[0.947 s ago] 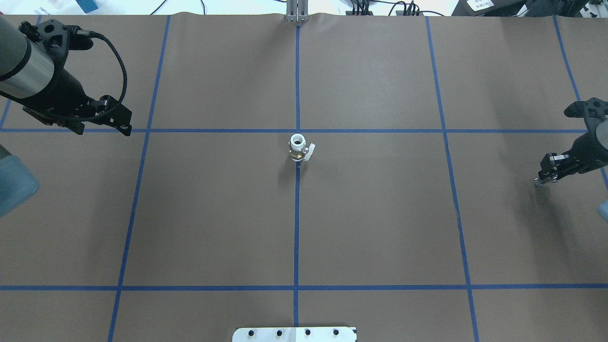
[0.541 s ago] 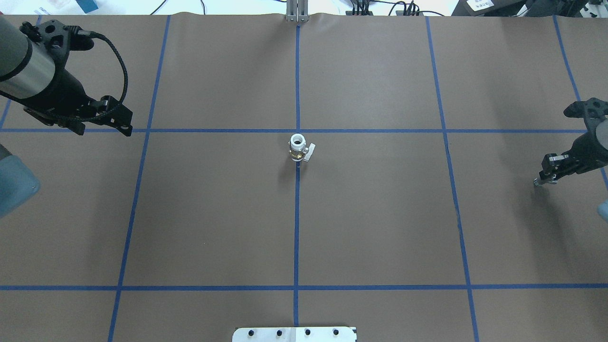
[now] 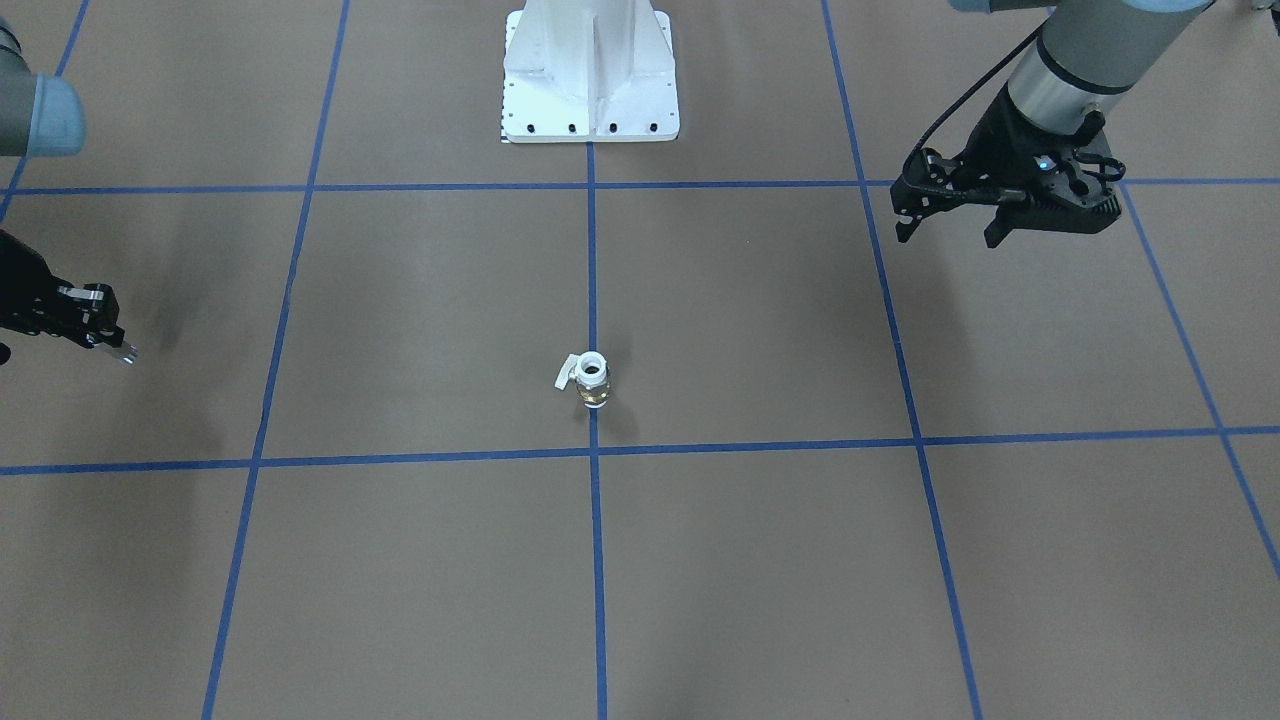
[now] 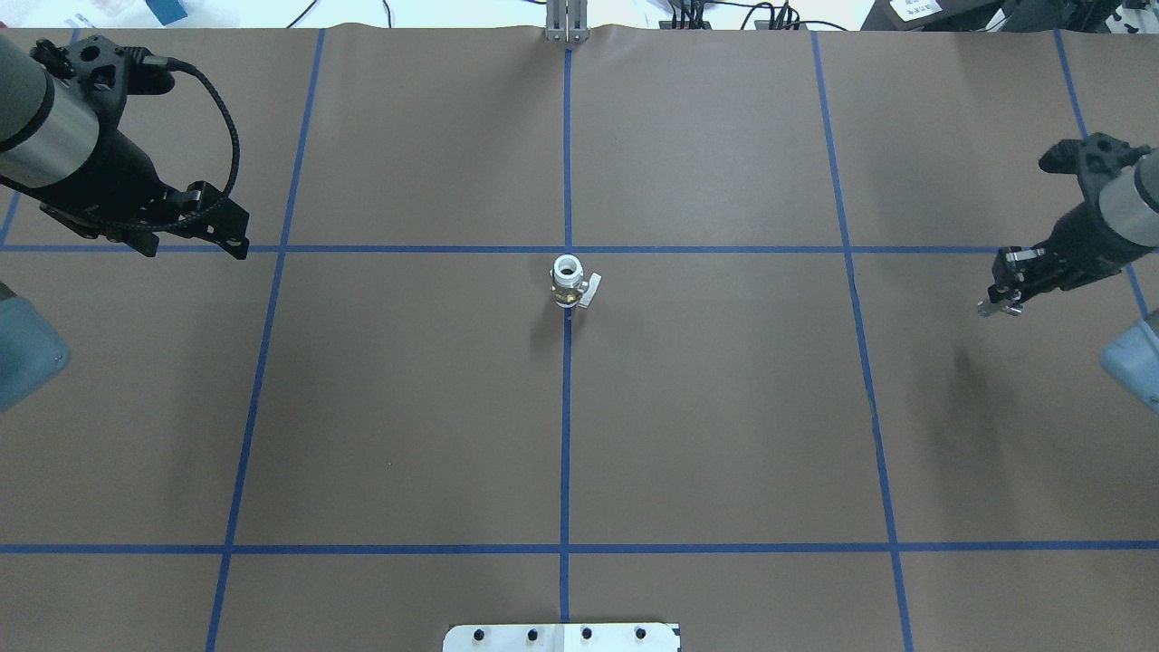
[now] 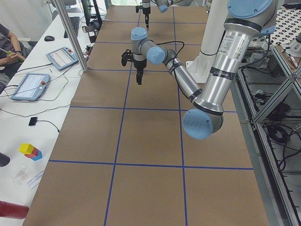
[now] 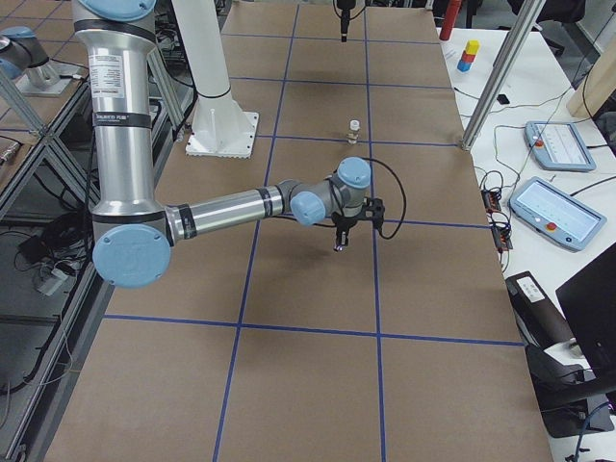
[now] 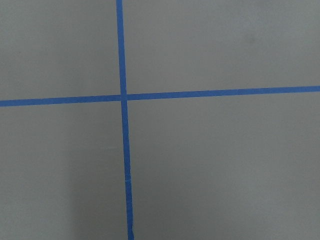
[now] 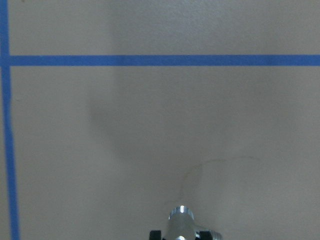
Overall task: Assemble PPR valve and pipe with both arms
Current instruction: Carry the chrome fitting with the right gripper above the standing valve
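Note:
The PPR valve (image 4: 570, 282) stands upright at the table's middle on the blue centre line, white ring end up and handle to the side; it also shows in the front view (image 3: 592, 378). My right gripper (image 4: 996, 301) is at the far right, shut on the pipe (image 4: 987, 311), a small silver piece sticking out of its tips (image 8: 181, 222). It hangs above the paper, far from the valve. My left gripper (image 4: 190, 243) is open and empty at the far left (image 3: 950, 232), also far from the valve.
Brown paper with a blue tape grid (image 4: 566, 453) covers the table. The white bolted pedestal (image 3: 590, 70) stands at the robot's side. Tablets and cables (image 6: 553, 144) lie off the table's far edge.
My right gripper has moved with the pipe away from the robot and a little toward the table's middle. The left arm has barely moved. The valve has not moved.

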